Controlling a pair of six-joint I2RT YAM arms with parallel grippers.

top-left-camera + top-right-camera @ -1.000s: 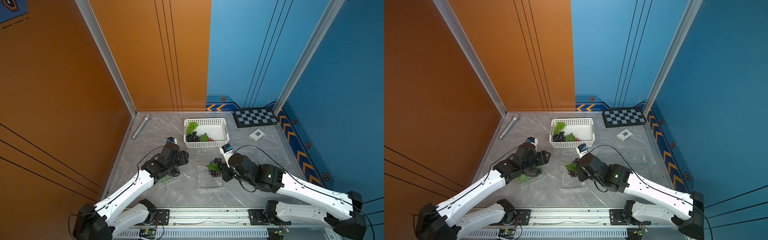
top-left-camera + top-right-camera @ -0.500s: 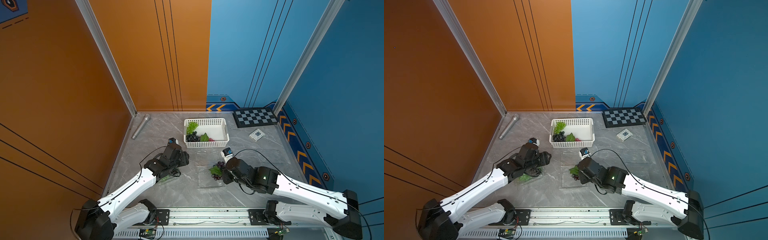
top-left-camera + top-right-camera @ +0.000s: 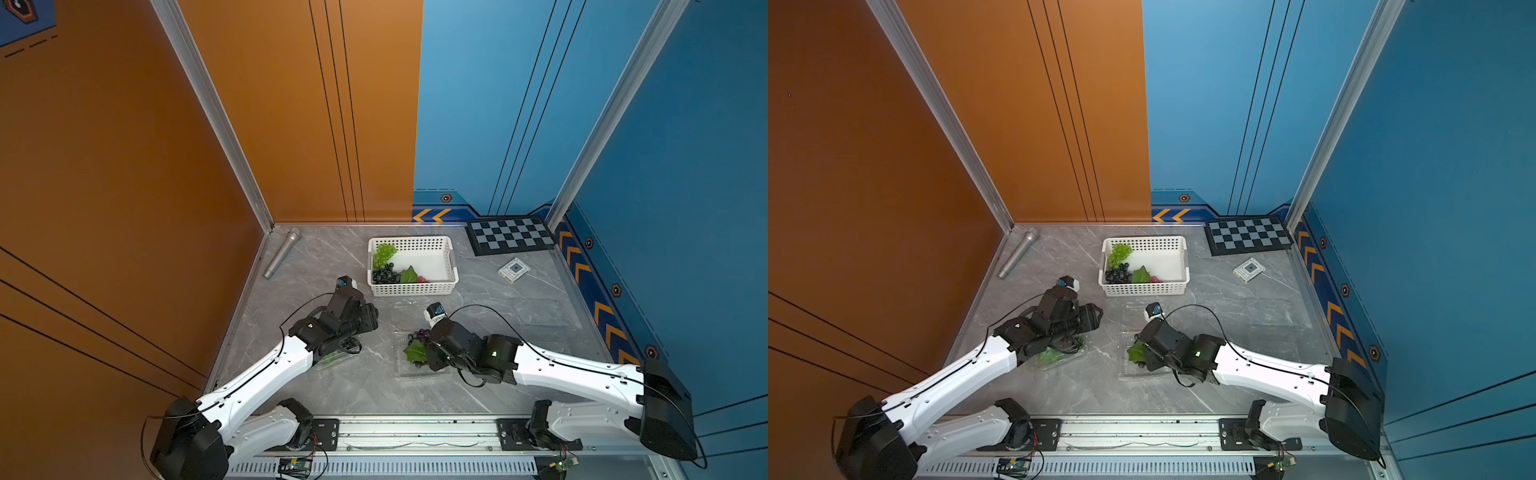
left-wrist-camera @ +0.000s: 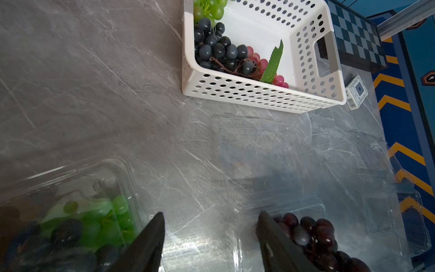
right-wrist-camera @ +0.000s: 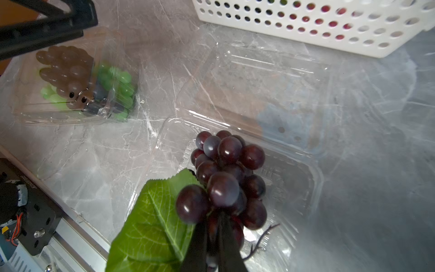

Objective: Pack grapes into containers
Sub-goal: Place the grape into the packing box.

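My right gripper (image 5: 215, 219) is shut on the stem end of a dark purple bunch of grapes (image 5: 226, 164) with a flat green leaf (image 5: 153, 223). It holds the bunch over the tray of an open clear container (image 5: 313, 179) at mid table; whether the berries touch the tray I cannot tell. Its lid (image 5: 259, 77) lies flat towards the white basket (image 3: 411, 239). A second container (image 5: 47, 115) on the left holds green and dark grapes. My left gripper (image 4: 211, 213) hangs open and empty over bare table between the two containers. Green (image 3: 383, 253), dark (image 3: 384, 275) and red (image 3: 422, 279) grapes lie in the basket.
A silver microphone (image 3: 282, 253) lies by the orange wall. A checkerboard (image 3: 510, 235) and a small white box (image 3: 514, 269) sit at the back right. Another clear container (image 3: 544, 316) lies on the right. A metal rail (image 3: 415, 432) runs along the front edge.
My right arm has carried the purple bunch a little left and towards the front, lower over the open container. The left arm has barely moved.
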